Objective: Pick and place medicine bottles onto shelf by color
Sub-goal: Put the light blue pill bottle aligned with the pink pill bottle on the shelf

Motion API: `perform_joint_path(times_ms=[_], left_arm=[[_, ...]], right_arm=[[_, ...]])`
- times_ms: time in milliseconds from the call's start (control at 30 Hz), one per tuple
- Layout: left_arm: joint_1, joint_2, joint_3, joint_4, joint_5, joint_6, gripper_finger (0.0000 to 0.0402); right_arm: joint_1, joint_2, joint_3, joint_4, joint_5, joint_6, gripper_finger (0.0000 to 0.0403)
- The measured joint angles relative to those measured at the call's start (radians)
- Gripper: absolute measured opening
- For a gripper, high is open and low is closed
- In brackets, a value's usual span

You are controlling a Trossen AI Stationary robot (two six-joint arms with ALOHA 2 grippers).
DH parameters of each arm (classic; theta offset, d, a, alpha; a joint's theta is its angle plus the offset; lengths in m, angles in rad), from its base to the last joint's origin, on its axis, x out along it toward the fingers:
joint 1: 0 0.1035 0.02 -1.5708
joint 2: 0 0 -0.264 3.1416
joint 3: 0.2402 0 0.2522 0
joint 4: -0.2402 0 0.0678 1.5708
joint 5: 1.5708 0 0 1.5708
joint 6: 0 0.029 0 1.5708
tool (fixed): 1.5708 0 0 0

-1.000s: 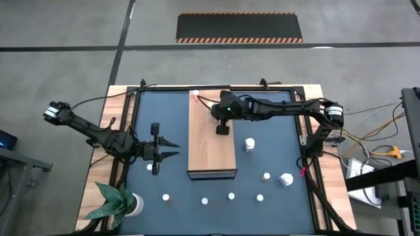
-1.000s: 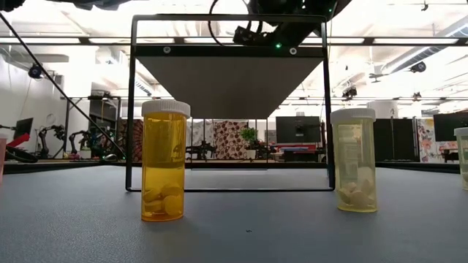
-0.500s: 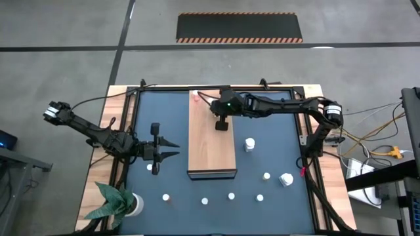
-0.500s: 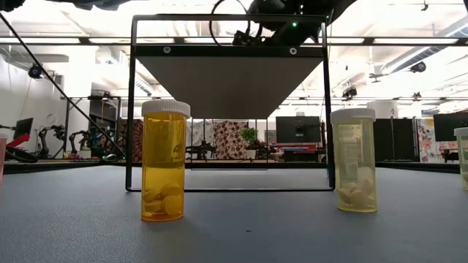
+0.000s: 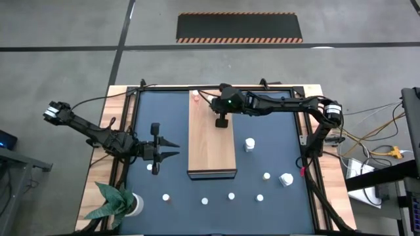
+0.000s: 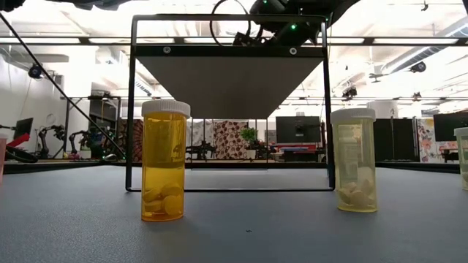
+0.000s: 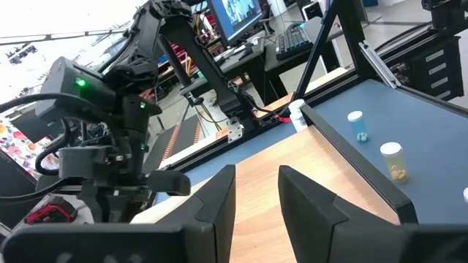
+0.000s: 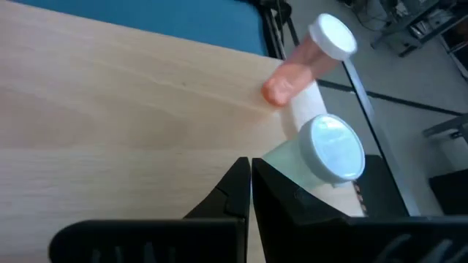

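Observation:
The shelf (image 5: 211,141) is a light wooden board on a black frame in the middle of the mat. A pink bottle (image 8: 296,73) and a pale green bottle (image 8: 322,150), both white-capped, stand on their bases at its far left corner (image 5: 195,98). My right gripper (image 8: 249,172) is shut and empty above the shelf's far part (image 5: 221,118), short of the two bottles. My left gripper (image 5: 174,149) hangs open and empty left of the shelf, its fingers (image 7: 219,208) pointing across the board. Several more medicine bottles (image 5: 249,144) stand on the mat.
Loose bottles stand right of the shelf (image 5: 266,176) and along the near side (image 5: 231,195), one under my left arm (image 5: 151,167). A potted plant (image 5: 119,203) fills the near left corner. The low view shows an amber bottle (image 6: 164,161) and a pale one (image 6: 355,161) before the shelf's frame (image 6: 131,102).
My right gripper has drifted a little toward the table's far edge above the shelf, staying shut.

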Motion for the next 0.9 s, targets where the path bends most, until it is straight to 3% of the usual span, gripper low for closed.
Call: perform_joint_path(times_ms=[900], left_arm=[[0.000,0.000,0.000,0.000,-0.019,0.009,0.0088]], right_arm=[[-0.042,0.016,0.000,0.030,-0.002,-0.035,0.0009]])
